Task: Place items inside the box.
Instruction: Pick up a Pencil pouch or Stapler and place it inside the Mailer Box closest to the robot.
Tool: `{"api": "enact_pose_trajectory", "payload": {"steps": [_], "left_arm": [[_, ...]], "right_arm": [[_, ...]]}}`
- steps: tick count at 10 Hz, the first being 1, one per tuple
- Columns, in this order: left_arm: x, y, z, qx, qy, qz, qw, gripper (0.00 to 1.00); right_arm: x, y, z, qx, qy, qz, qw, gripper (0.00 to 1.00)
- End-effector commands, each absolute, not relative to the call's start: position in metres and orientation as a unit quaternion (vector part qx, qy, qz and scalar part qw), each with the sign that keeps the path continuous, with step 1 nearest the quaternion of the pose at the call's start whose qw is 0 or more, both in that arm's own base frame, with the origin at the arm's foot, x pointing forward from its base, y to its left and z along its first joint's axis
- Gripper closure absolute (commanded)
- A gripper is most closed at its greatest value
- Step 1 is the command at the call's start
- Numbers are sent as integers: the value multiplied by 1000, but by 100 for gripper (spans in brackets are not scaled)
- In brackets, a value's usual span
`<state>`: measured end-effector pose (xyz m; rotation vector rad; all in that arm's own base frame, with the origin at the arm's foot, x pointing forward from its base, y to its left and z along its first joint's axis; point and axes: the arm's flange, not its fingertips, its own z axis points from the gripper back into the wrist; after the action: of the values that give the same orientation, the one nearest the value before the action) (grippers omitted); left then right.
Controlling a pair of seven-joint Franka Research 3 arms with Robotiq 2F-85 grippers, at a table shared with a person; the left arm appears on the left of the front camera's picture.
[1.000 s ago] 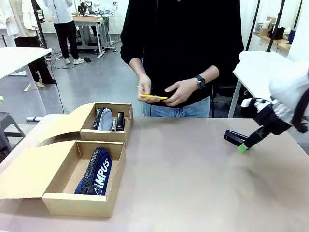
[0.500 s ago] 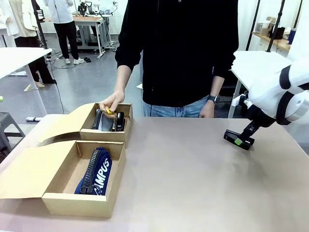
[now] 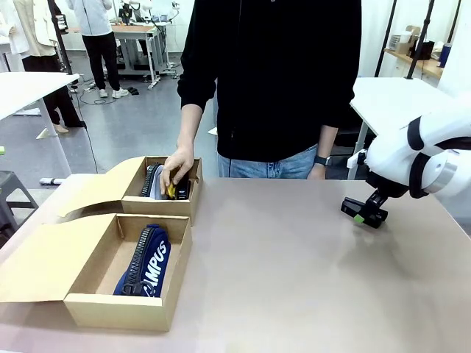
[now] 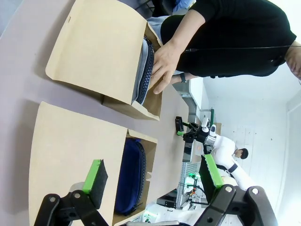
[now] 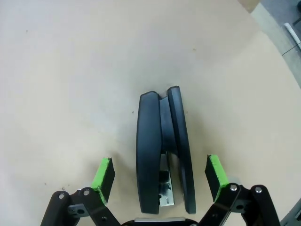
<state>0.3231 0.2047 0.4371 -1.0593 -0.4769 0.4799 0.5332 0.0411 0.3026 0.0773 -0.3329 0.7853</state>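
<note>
The bench (image 3: pixel 294 279) carries 2 open cardboard boxes at the robot's left. The near box (image 3: pixel 110 309) holds a navy pouch (image 3: pixel 147 261) printed "CAMPUS". In the far box (image 3: pixel 136 193) the person's hand (image 3: pixel 176 168) is pressing a yellow knife (image 3: pixel 171 190) down beside a grey pouch (image 3: pixel 160 180).

Well apart from both boxes, at the right side of the bench, lies a black stapler (image 5: pixel 160 150), the 1 item not yet boxed. It is probably stiff and dense for its size, with a smooth shell that could slide between pads. Its 2 arms are hinged, so a squeeze that pushes them together may let them give a little before the grip firms up. The best hold looks to be across the thick middle of the body, away from the tapered tip.

The right end effector (image 5: pixel 160 174) is spread as wide as it goes. Its green pads (image 5: pixel 103 178) stand on either side of the stapler's rear half, clear of the shell, so nothing is gripped yet. The left end effector (image 4: pixel 153 174) is also wide open and empty, held off to the side of the boxes.
</note>
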Motion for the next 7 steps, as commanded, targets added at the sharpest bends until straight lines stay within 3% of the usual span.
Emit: {"api": "enact_pose_trajectory", "payload": {"steps": [1,2,3,4,5,6,7], "left_arm": [[322,205,436,-501,-231,214,806,0],[322,205,436,-501,-231,214,806,0],[322,205,436,-501,-231,214,806,0],[322,205,436,-501,-231,214,806,0],[322,205,436,-501,-231,214,806,0],[322,205,436,-501,-231,214,806,0],[322,205,436,-501,-231,214,806,0]], "right_arm": [[540,32,300,57,-176,370,910,0],[539,30,298,66,-174,365,912,0],[538,30,298,67,-175,362,913,60],[537,30,297,68,-174,360,914,60],[537,31,296,67,-176,358,915,100],[537,31,297,68,-178,356,915,66],[537,30,297,70,-179,351,917,100]]}}
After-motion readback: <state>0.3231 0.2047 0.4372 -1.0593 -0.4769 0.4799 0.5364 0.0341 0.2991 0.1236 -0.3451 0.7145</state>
